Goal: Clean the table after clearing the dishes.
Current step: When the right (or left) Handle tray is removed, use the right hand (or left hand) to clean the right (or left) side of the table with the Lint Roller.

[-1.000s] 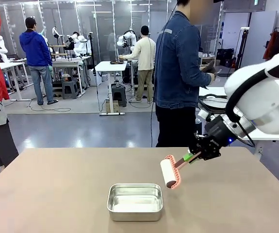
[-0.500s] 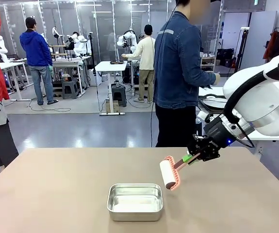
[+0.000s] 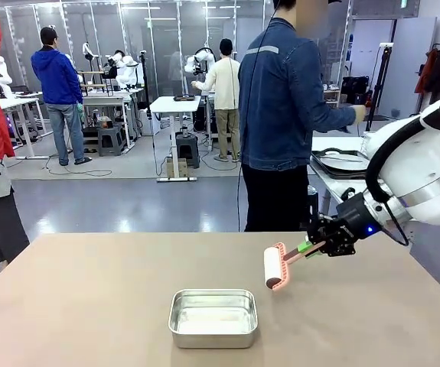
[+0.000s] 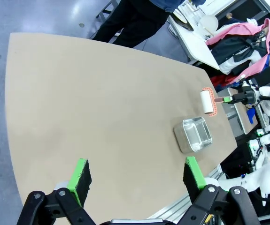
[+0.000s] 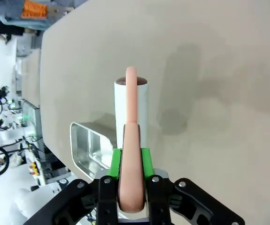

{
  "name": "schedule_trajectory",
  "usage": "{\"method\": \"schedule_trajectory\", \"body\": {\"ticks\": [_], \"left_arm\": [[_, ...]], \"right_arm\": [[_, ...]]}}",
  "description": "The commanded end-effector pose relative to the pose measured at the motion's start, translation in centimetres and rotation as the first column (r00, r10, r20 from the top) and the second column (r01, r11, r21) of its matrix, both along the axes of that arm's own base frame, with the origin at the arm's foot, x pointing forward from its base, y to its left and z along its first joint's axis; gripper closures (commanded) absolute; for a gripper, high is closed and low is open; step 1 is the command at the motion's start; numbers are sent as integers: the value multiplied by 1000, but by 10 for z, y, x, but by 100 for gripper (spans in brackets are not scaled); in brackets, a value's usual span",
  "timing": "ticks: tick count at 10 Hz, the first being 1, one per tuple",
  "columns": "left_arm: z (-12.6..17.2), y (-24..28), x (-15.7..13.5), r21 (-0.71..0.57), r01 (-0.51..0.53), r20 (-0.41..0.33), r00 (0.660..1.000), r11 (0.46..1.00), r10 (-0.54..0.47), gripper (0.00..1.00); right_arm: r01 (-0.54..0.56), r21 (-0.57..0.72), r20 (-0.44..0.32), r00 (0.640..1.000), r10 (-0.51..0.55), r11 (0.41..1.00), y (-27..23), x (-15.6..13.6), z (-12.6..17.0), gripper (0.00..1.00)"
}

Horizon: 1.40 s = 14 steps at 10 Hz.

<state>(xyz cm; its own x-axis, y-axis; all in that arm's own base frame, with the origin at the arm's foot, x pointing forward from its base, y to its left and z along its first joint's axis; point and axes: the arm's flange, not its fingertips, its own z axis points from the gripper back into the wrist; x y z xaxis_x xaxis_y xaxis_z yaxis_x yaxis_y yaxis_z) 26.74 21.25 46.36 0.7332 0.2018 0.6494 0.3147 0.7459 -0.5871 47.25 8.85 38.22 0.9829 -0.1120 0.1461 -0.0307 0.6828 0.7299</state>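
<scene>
Over the table (image 3: 89, 290), my right gripper (image 3: 305, 247) clamps the handle of a pink-framed lint roller (image 3: 272, 267) just beside the steel pan (image 3: 213, 317); my left gripper (image 4: 137, 176) hangs spread wide, empty.

You can see the handle end of the roller (image 5: 131, 117); it sticks out past the pads of the right claw (image 5: 131, 157). That claw covers one corner of the steel pan (image 5: 85, 140). The near edge of the counter (image 3: 89, 306) is cut off by the picture
</scene>
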Motion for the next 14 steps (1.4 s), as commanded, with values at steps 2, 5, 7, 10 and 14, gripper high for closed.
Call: {"method": "schedule_trajectory", "body": {"ticks": [2,5,7,10,14], "left_arm": [[1,0,-2,7,-8,-10,1000,1000,8,0],[1,0,-2,7,-8,-10,1000,1000,8,0],[1,0,-2,7,-8,-10,1000,1000,8,0],[1,0,-2,7,-8,-10,1000,1000,8,0],[1,0,-2,7,-8,-10,1000,1000,8,0]], "right_arm": [[-17,106,-46,999,22,994,2,33,-20,80],[-62,193,-149,985,92,979,-3,49,-50,80],[5,147,-156,988,18,989,-12,50,-68,80],[35,26,-106,994,-32,999,-64,36,-103,80],[123,-125,-82,988,-134,984,-155,9,-91,80]]}}
